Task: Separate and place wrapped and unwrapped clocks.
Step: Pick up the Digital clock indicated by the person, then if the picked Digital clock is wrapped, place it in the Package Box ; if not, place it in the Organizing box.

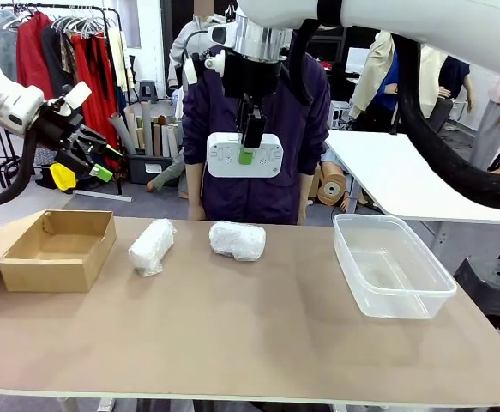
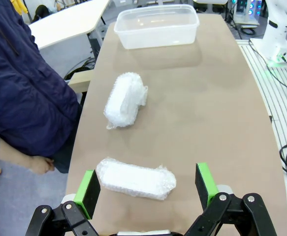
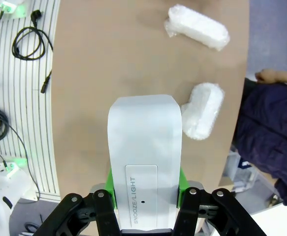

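On table, between cardboard box and clear tub: left bubble-wrap bundle and right bubble-wrap bundle, lying apart. Raised at left: left gripper, jaws apart, empty. Farther, aloft before person: bare white clock clamped in right gripper.

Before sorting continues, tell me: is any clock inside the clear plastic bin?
No, the clear plastic bin is bare inside; both wrapped bundles lie on the table.

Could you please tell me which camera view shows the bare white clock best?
The right wrist view: the clock sits close and central, its SNOOZE/LIGHT bar readable, clamped in the right end effector. The front view shows it smaller, held high before the person. The left wrist view looks at the wrapped bundles.
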Controlling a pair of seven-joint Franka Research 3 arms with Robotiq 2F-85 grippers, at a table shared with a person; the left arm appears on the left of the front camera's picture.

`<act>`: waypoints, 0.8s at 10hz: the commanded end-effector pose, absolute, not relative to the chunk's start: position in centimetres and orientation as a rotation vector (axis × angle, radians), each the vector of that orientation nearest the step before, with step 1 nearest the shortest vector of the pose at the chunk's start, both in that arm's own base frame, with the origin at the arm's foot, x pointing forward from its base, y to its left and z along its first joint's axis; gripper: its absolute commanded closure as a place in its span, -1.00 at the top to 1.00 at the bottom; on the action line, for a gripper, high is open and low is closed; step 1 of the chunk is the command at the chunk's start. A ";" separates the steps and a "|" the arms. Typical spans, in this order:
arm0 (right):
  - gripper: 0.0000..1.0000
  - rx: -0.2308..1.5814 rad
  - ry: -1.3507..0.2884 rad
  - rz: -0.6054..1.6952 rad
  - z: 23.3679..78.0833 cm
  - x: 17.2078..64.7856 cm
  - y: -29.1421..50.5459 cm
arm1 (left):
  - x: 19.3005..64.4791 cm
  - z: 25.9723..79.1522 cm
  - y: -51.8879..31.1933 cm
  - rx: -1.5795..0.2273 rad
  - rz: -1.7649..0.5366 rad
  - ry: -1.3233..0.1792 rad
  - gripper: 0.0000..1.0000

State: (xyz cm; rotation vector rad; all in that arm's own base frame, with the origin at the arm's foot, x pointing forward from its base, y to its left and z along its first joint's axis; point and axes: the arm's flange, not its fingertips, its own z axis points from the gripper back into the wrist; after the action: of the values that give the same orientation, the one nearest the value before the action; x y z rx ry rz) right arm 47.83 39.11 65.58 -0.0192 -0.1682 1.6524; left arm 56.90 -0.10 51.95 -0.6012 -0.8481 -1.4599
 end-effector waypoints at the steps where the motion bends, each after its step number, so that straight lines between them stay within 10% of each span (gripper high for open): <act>1: -1.00 -0.020 -0.175 1.651 66.0 47.8 39.1 | 56.9 52.0 -0.1 -0.599 -1.460 -0.850 1.00; 8: -1.00 -0.020 -0.175 1.651 66.0 47.8 39.1 | 56.9 52.0 -0.1 -0.599 -1.460 -0.850 1.00</act>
State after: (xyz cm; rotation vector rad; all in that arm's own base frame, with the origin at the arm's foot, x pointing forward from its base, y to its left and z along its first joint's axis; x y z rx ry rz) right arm 47.83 39.11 65.58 -0.0192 -0.1682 1.6524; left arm 56.90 -0.10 51.95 -0.6012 -0.8481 -1.4599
